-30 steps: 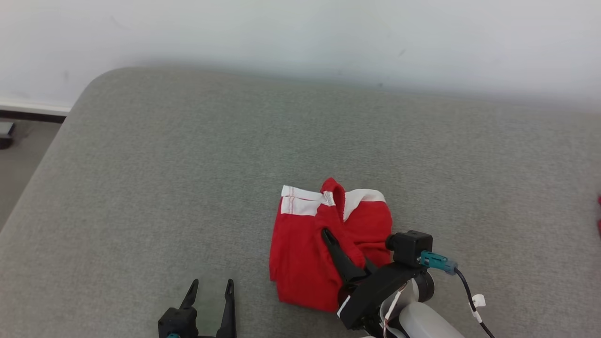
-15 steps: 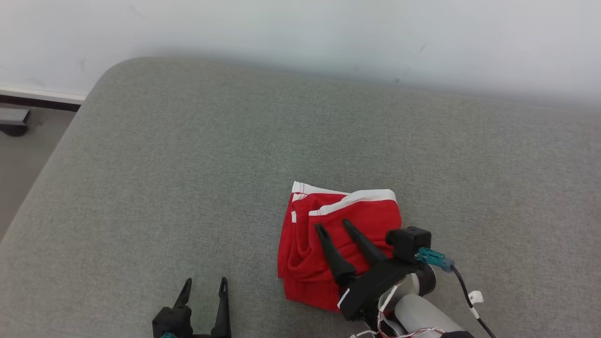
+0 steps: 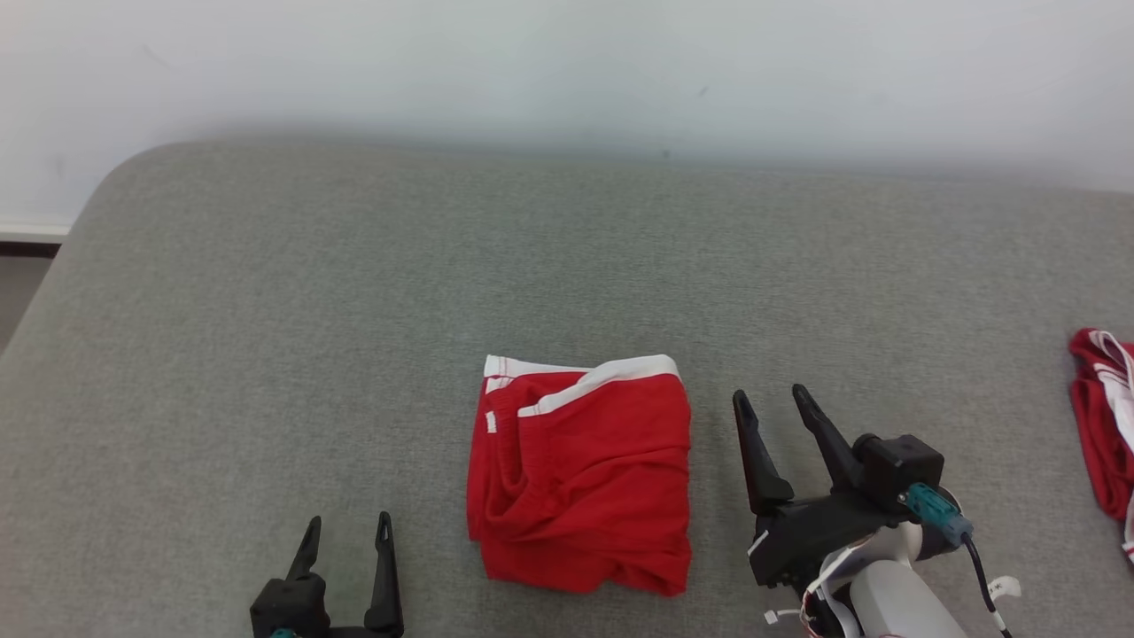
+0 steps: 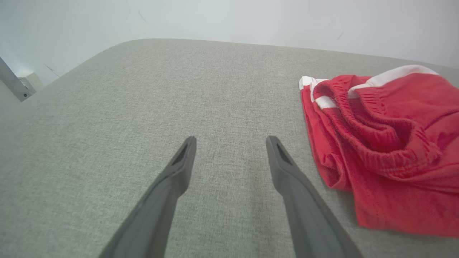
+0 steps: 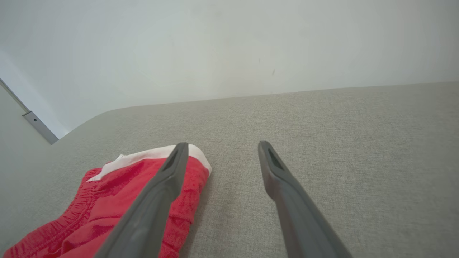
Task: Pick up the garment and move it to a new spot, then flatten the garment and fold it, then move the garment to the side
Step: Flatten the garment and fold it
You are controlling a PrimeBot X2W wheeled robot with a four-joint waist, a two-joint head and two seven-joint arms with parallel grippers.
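The garment [image 3: 585, 474] is a pair of red shorts with white trim, folded into a rough square on the grey cushioned surface [image 3: 354, 310]. My right gripper [image 3: 769, 397] stands open just to its right, clear of the cloth, with nothing between its fingers. My left gripper [image 3: 345, 528] is open at the lower left, a short way left of the garment. In the left wrist view the garment [image 4: 383, 143] lies to the right of my open left gripper [image 4: 231, 141]. In the right wrist view the garment [image 5: 107, 211] sits at the lower left, partly behind the left finger [image 5: 157, 193].
Another red and white piece of cloth [image 3: 1103, 434] lies at the right edge of the surface. A pale wall [image 3: 567, 71] runs along the back. The surface's rounded left corner drops to the floor [image 3: 13, 292].
My right gripper let go of the garment, opened, and drew back to its right. The garment now lies in a rough square, bunched on its left side. The head camera also shifted, bringing the second cloth into view.
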